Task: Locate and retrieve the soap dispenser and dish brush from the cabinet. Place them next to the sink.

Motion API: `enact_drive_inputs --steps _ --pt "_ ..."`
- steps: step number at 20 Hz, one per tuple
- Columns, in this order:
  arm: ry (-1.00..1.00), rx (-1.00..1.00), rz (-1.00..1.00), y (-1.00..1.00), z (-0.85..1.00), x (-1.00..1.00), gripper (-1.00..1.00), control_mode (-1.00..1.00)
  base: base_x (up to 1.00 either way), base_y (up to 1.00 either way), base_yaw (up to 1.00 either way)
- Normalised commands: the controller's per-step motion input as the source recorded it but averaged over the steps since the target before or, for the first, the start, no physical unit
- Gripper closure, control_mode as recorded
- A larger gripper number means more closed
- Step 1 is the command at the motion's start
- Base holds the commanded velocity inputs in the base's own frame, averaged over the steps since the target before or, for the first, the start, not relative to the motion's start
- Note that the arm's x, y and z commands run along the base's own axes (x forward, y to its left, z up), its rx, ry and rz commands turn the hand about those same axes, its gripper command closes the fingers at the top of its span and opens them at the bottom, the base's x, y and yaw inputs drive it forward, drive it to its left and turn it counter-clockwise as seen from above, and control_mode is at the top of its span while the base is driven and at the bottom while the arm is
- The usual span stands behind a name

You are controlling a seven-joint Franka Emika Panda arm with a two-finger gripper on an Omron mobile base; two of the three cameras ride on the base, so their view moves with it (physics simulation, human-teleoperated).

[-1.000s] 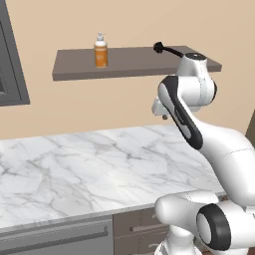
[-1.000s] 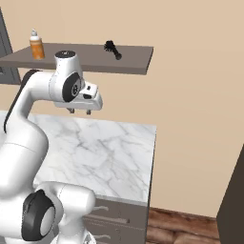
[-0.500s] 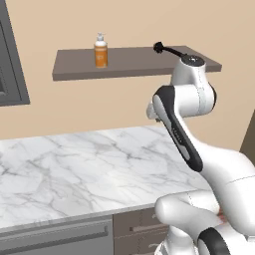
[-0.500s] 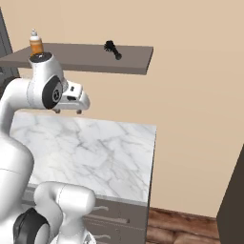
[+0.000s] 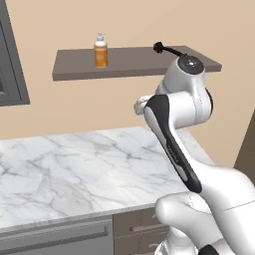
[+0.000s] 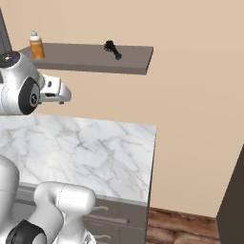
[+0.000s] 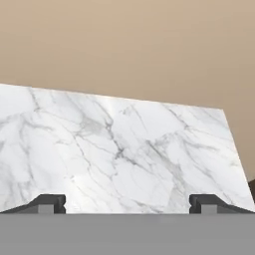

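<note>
On the dark brown wall shelf (image 5: 134,61), seen from the left base view, the soap dispenser (image 5: 101,51) stands upright toward the left half, and the dish brush (image 5: 167,49) lies flat toward the right end, its bristly head pointing left and its handle partly hidden behind the white arm's upper joint. Both sit well above the marble counter (image 5: 89,164), so the arm has to be raised high to reach either. The arm's wrist and hand are folded up close under the shelf, which I judge to be a reach-up posture not yet aimed at one item.

From the right base view, the same shelf (image 6: 90,58) carries the soap dispenser (image 6: 36,45) at its far left and the dish brush (image 6: 113,49) near the middle, well apart from each other. The gripper (image 6: 61,97) hangs below the shelf's underside and above the marble counter (image 6: 86,152), holding nothing; its fingers are too small here to judge.

Through the hand view, the two dark fingertips (image 7: 47,203) stand far apart at the bottom corners, so the claw is spread wide and empty. It looks down over bare marble counter (image 7: 119,149) and the tan wall, away from the shelf, so it would need tilting upward before any grasp.
</note>
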Motion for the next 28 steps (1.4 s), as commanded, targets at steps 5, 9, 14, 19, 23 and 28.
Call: enact_drive_inputs --steps 5,9,14,19,23,28 --pt "-0.15 0.01 0.11 0.46 0.43 -0.06 -1.00 -1.00 0.00 0.00 0.00" --pt "-0.13 0.00 0.17 0.53 0.39 0.00 -1.00 -1.00 0.00 0.00 0.00" --pt "-0.15 0.00 0.12 0.49 0.45 0.00 -1.00 -1.00 0.00 0.00 0.00" --pt "-0.06 0.02 0.04 0.50 0.38 0.05 -1.00 -1.00 0.00 0.00 0.00" --pt "-0.07 0.08 -0.03 0.32 0.35 0.21 -1.00 -1.00 0.00 0.00 0.00" --pt "-0.03 0.06 -0.08 0.08 0.32 0.11 -1.00 -1.00 0.00 0.00 0.00"
